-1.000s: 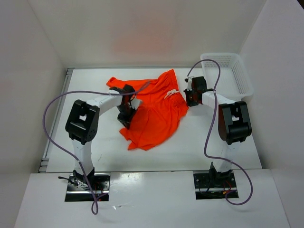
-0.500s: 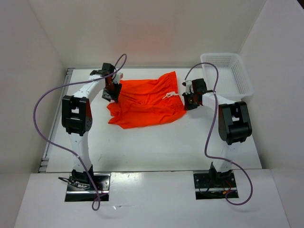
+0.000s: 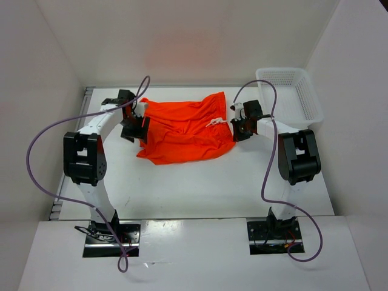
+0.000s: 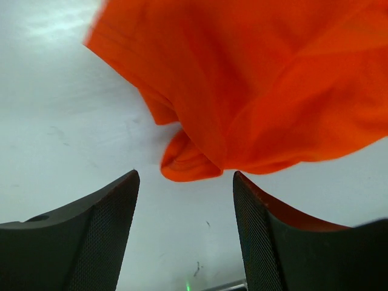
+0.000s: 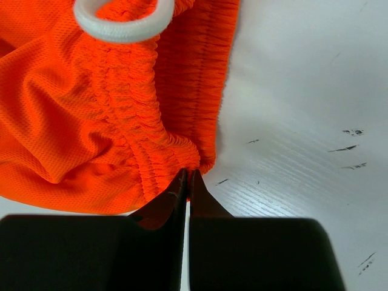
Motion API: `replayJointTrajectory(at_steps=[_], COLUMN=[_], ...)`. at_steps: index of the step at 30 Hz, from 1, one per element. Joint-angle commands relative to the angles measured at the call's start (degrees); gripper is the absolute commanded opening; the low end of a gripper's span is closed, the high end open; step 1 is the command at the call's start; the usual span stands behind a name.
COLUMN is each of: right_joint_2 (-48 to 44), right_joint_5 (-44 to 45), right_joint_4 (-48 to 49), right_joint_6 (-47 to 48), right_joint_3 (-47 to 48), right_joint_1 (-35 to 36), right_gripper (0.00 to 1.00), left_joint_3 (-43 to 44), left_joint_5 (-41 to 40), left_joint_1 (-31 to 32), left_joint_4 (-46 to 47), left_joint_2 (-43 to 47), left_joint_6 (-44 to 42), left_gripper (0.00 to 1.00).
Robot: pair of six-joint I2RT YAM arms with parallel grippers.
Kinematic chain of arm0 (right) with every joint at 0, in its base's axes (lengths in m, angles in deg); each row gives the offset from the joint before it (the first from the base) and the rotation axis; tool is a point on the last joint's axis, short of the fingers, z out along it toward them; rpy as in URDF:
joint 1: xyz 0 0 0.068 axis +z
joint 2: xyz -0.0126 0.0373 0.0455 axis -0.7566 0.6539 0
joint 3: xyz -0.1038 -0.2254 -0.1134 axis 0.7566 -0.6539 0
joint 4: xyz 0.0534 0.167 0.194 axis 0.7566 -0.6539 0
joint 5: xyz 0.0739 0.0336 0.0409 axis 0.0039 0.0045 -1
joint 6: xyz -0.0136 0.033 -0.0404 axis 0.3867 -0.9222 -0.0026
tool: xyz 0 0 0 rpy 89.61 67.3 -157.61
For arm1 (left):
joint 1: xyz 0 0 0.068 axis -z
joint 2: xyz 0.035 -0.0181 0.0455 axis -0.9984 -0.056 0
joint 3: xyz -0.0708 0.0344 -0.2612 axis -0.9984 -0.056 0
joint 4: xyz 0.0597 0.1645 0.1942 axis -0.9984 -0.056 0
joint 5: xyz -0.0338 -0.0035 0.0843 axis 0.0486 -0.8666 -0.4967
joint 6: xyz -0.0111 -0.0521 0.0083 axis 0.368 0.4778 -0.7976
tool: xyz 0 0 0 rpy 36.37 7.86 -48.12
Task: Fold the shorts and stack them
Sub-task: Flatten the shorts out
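Observation:
The orange shorts [image 3: 185, 128] lie spread across the back of the table, with the waistband and white drawstring [image 3: 217, 121] to the right. My left gripper [image 3: 138, 125] sits at their left edge, open. In the left wrist view its fingers [image 4: 109, 212] stand wide with bare table between them, and an orange hem fold [image 4: 188, 167] lies just beyond the tips. My right gripper [image 5: 188, 177] is shut, its tips pinching the gathered waistband edge [image 5: 176, 151] below the drawstring loop [image 5: 121, 27]. In the top view the right gripper [image 3: 236, 128] is at the shorts' right edge.
A white mesh basket [image 3: 301, 97] stands at the back right corner, just beyond the right arm. White walls enclose the table on the left, back and right. Purple cables loop off both arms.
My left gripper carried the shorts' leg end from the middle to the back left, spreading the fabric out. It then opened, let go, and drew slightly left. The right gripper stayed put.

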Motion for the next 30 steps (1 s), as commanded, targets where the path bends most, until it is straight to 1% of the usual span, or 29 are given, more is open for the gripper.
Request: replayJointTrajectory(at_steps=[1, 4, 8, 10, 13, 15, 17, 18, 20, 22, 23, 25, 26, 28, 29, 30], right_joint_2=[-2.70, -2.70, -3.22, -3.23, -3.23, -3.23, -3.23, -2.70, -2.70, -2.70, -2.70, -2.70, -2.70, -2.18, -2.17, -2.17], right_joint_5=[-0.97, -0.97, -0.97, -0.97, -0.97, -0.97, -0.44, -0.44, -0.44, -0.44, -1.13, -1.75, -1.76, -1.76, -1.76, -1.76], right_joint_4=[-1.06, -1.06, -1.58, -1.59, -1.59, -1.06, -1.06, -1.06, -1.06, -1.06, -1.06, -1.67, -1.67, -1.67, -1.67, -1.67], right_joint_6=[1.64, 1.64, 2.69, 2.70, 2.70, 2.70, 2.70, 3.22, 3.22, 3.22, 3.75, 3.75, 3.75, 4.27, 4.28, 4.28], right_joint_3=[3.11, 3.12, 2.06, 1.54, 0.92, 0.92, 0.92, 0.92, 0.92, 0.92, 0.92, 0.92, 0.92, 1.44, 1.45, 2.06], right_joint_1=[0.64, 0.64, 0.64, 0.64, 0.64, 1.16, 1.16, 1.16, 1.16, 1.16, 1.16, 1.68, 1.69, 2.31, 2.31, 2.83], right_gripper=[0.00, 0.00, 0.00, 0.00, 0.00, 0.00, 0.00, 0.00, 0.00, 0.00, 0.00, 0.00, 0.00, 0.00, 0.00, 0.00], left_joint_3=[-3.53, -5.47, -8.73, -10.84, -9.27, -7.51, -6.98, -6.28, -3.66, -0.31, 3.88, 8.91, 11.37, 17.42, 18.76, 19.73], left_joint_5=[6.90, 8.31, 9.19, 6.75, 7.26, 7.96, 7.96, 7.96, 9.27, 11.12, 13.83, 18.22, 23.82, 27.64, 27.65, 27.65], left_joint_1=[-0.21, -0.21, 0.31, 0.32, 0.32, 0.32, 0.32, 0.32, 0.32, 0.32, 0.32, 0.32, 0.93, 2.59, 4.00, 6.97], left_joint_4=[-2.30, -2.31, -1.61, 1.28, 3.49, 4.89, 4.90, 4.90, 2.63, -1.49, -2.91, -6.33, -7.05, -7.66, -7.67, -8.45], left_joint_2=[-0.41, -0.41, -0.41, -2.15, -4.53, -6.81, -7.52, -7.52, -7.52, -7.52, -7.52, -7.52, -8.22, -10.59, -11.56, -13.48], left_joint_6=[-0.19, -0.19, -0.19, -0.19, -0.19, -0.19, -0.19, -0.19, -0.19, -0.19, -0.19, -0.19, -0.19, -0.19, -0.19, -0.19], left_gripper=[0.71, 0.71, 0.73, 0.73, 0.72, 0.62, 0.48, 0.32, 0.16, 0.05, 0.04, 0.04, 0.04, 0.05, 0.07, 0.19])
